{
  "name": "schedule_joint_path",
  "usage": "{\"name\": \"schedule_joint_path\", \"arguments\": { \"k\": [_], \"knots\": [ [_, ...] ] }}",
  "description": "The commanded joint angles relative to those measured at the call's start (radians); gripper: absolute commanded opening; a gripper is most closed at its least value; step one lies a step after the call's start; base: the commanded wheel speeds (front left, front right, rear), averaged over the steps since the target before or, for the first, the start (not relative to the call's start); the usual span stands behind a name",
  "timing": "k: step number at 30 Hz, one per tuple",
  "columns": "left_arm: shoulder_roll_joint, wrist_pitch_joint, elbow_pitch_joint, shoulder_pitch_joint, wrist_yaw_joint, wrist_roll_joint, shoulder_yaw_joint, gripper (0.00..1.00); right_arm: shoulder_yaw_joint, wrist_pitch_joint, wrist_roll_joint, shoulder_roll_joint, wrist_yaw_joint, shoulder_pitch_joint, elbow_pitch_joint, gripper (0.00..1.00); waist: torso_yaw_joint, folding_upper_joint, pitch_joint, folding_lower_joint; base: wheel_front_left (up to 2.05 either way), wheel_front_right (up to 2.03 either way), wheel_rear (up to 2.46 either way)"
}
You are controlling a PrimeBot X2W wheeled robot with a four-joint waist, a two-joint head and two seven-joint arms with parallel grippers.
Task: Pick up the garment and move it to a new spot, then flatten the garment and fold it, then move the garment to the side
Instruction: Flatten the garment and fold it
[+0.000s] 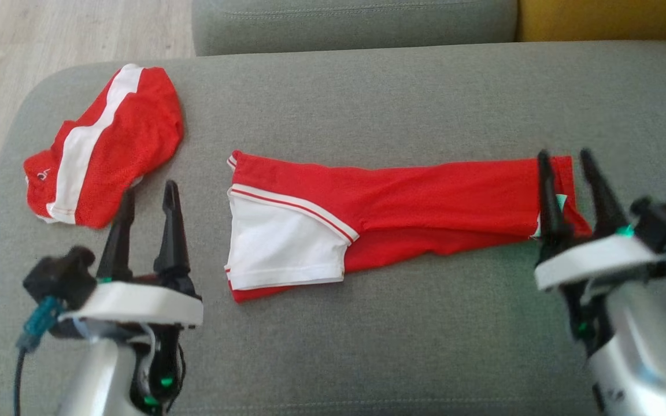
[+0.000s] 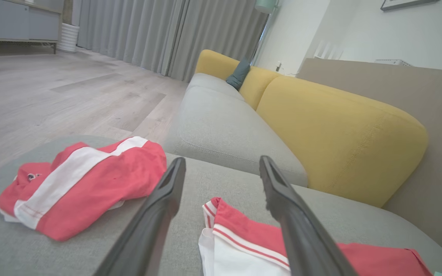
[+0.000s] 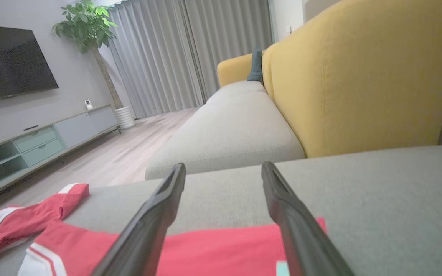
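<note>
L gripper (image 1: 151,192) – 2 fingers spread apart, nothing between them, poised over bare grey sofa cushion (image 1: 367,98). Just ahead of its tips and a bit to its left lies a bunched garment (image 1: 107,144), red w/ a wide white stripe, close to the fingertips but apart from them. To its right, nearby, is the white-panelled end of the long garment (image 1: 402,202).

R gripper (image 1: 564,155) – also wide open, holding nothing. Its 2 fingers stand over the far right end of the long garment, one on each side of that end's edge; a small teal tag (image 1: 560,201) sits by its left finger. Can't tell if the fingers touch the cloth. In the right wrist view the red fabric passes under both fingers, tips reaching past it to bare cushion.

So 2 red-and-white garments total: the long one, folded to a narrow strip, stretches from R gripper across toward L gripper; the bunched one is just beyond L gripper, near the cushion's corner. Ahead of both grippers: another grey seat, yellow backrest (image 2: 340,126), wood floor (image 1: 50,34).
</note>
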Motion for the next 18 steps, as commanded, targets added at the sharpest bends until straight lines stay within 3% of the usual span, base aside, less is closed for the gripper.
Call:
{"name": "schedule_joint_path", "arguments": {
  "k": [1, 4, 9, 18],
  "knots": [
    [-0.020, -0.005, -0.035, -0.021, -0.023, 0.038, 0.075, 1.00, 0.003, -0.011, -0.035, 0.023, -0.001, 0.018, -0.045, 1.00, 0.002, -0.0001, 0.001, 0.0001, 0.00, 0.00, 0.00],
    [-0.067, -0.005, -0.027, 0.004, -0.065, 0.080, 0.133, 1.00, -0.022, -0.011, -0.079, 0.056, -0.001, 0.050, -0.063, 1.00, 0.005, -0.0001, 0.004, 0.0001, 0.00, 0.00, 0.00],
    [-0.093, -0.005, -0.006, -0.002, -0.130, 0.141, 0.179, 1.00, -0.083, 0.005, -0.123, 0.085, -0.001, 0.049, -0.042, 1.00, 0.009, -0.0001, 0.025, 0.0001, 0.00, 0.00, 0.00],
    [-0.106, -0.005, 0.032, -0.031, -0.180, 0.174, 0.195, 1.00, -0.286, 0.088, -0.214, 0.134, -0.001, -0.038, 0.110, 1.00, 0.019, -0.0001, 0.080, 0.0001, 0.00, 0.00, 0.00]
  ]
}}
